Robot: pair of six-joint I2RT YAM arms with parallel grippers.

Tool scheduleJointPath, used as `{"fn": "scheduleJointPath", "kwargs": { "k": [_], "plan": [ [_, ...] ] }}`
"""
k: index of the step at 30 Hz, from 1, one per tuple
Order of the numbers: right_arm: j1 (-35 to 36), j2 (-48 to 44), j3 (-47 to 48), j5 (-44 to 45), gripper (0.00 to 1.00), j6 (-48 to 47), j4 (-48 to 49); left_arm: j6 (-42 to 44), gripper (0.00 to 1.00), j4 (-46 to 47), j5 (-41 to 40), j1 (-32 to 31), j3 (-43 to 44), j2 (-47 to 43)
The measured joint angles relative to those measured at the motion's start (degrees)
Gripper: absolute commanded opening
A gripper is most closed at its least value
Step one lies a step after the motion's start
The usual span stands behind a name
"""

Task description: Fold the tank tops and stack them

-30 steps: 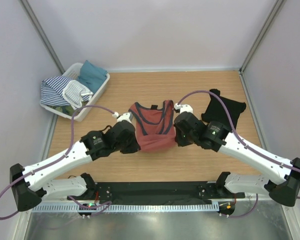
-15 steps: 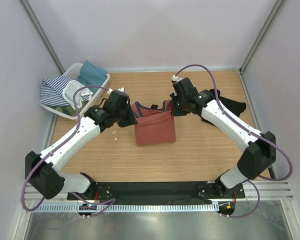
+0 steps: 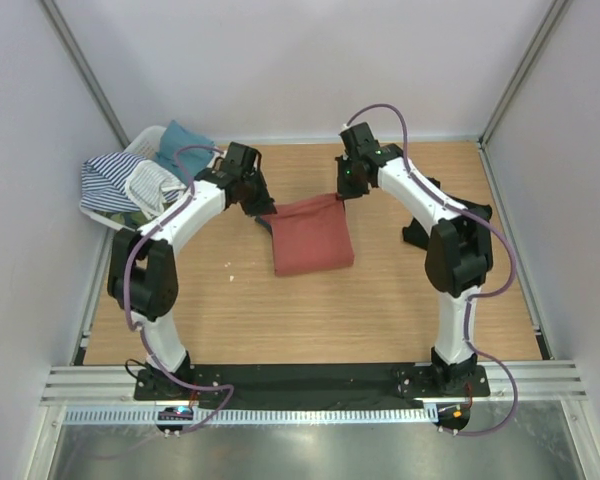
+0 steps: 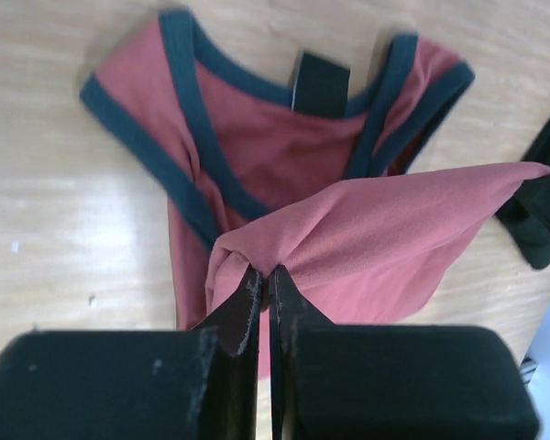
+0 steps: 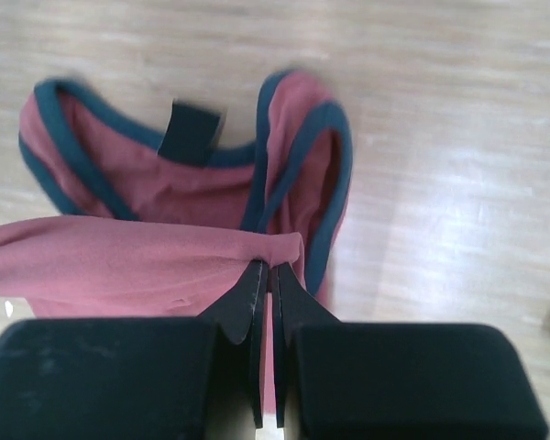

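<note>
The rust-red tank top (image 3: 312, 235) with navy strap edging lies mid-table, its bottom hem folded up and back over the straps. My left gripper (image 3: 263, 207) is shut on the hem's left corner, seen in the left wrist view (image 4: 265, 271). My right gripper (image 3: 341, 192) is shut on the right corner, seen in the right wrist view (image 5: 269, 266). Both hold the hem a little above the strap end (image 4: 257, 137). The black tank top (image 3: 477, 213) lies at the right, mostly hidden behind my right arm.
A white plastic basket (image 3: 202, 177) with striped and teal clothes stands at the back left, close to my left arm. The side walls and metal corner posts close in the table's back and sides.
Both grippers have carried the tank top's bottom hem from the near side up and back toward the straps. The arms have stretched out far across the table.
</note>
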Motion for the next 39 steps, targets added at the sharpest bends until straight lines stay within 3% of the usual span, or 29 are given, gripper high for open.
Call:
{"fn": "scheduleJointPath", "kwargs": {
  "k": [6,8,9,10,13,20,24,31,39],
  "plan": [
    [-2.01,9.14,8.92,-1.81,0.02,0.07,2.36,0.09,0.0,1.27,1.86,2.97,7.21,8.09],
    [-2.45,11.82,11.67,-2.32,0.06,0.15,2.95,0.11,0.06,1.46,2.25,3.67,10.03,10.69],
    [-2.86,13.07,12.92,-2.54,0.12,0.17,3.34,0.17,0.14,1.57,2.32,3.93,11.3,11.96],
    [-3.15,14.29,14.05,-2.71,0.4,0.26,3.85,0.26,0.4,1.75,2.36,4.15,12.41,13.09],
    [-3.87,16.72,16.0,-2.49,0.65,0.63,5.38,0.55,0.66,2.51,2.25,4.66,14.69,15.91],
    [-4.79,14.88,13.53,-1.29,0.65,0.79,9.22,1.44,0.73,2.54,0.66,5.97,14.08,15.93],
    [-4.81,5.9,1.62,-2.32,0.65,0.79,12.11,1.64,0.72,3.13,0.07,5.64,7.02,8.85],
    [-4.83,-2.86,-9.77,-7.04,0.67,0.81,15.67,1.05,0.78,7.15,0.39,2.56,-6.05,-1.7],
    [-6.84,-1.46,-14.62,-12.41,0.75,1.27,17.75,-0.63,0.84,11.76,0.87,2.38,-11.56,1.97]
  ]
}}
